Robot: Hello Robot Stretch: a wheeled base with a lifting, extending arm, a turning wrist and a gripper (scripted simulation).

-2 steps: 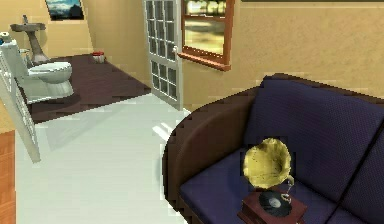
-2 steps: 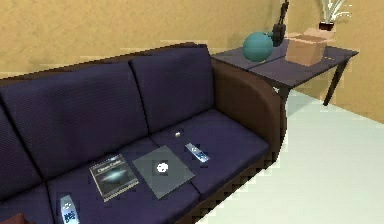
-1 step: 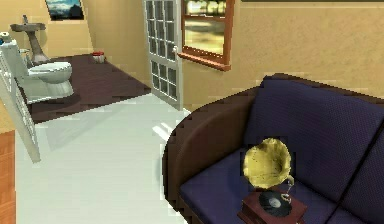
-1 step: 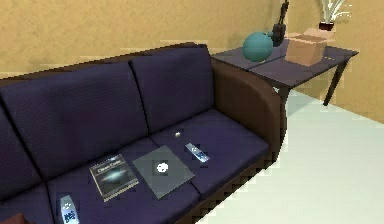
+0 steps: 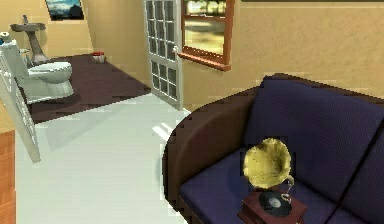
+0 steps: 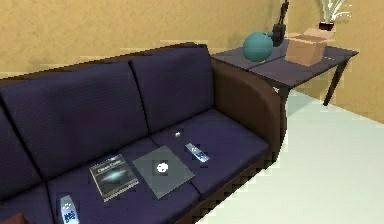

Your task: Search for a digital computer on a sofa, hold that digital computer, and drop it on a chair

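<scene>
A flat grey closed laptop (image 6: 164, 168) lies on the seat of a sofa (image 6: 90, 110) with dark blue cushions and a brown frame. Left of the laptop lies a dark book (image 6: 114, 177); a small remote (image 6: 197, 152) lies to its right. A second remote (image 6: 68, 209) rests near the seat's front edge. In the forward view the same kind of sofa (image 5: 310, 125) fills the right side, and a gramophone with a golden horn (image 5: 270, 172) stands on its seat.
A dark side table (image 6: 335, 62) stands past the sofa's arm, bearing a teal ball (image 6: 259, 45), a cardboard box (image 6: 308, 49) and a potted plant (image 6: 329, 20). Pale floor runs ahead to a glass-paned door (image 5: 162, 50) and a toilet (image 5: 50, 78) on dark flooring.
</scene>
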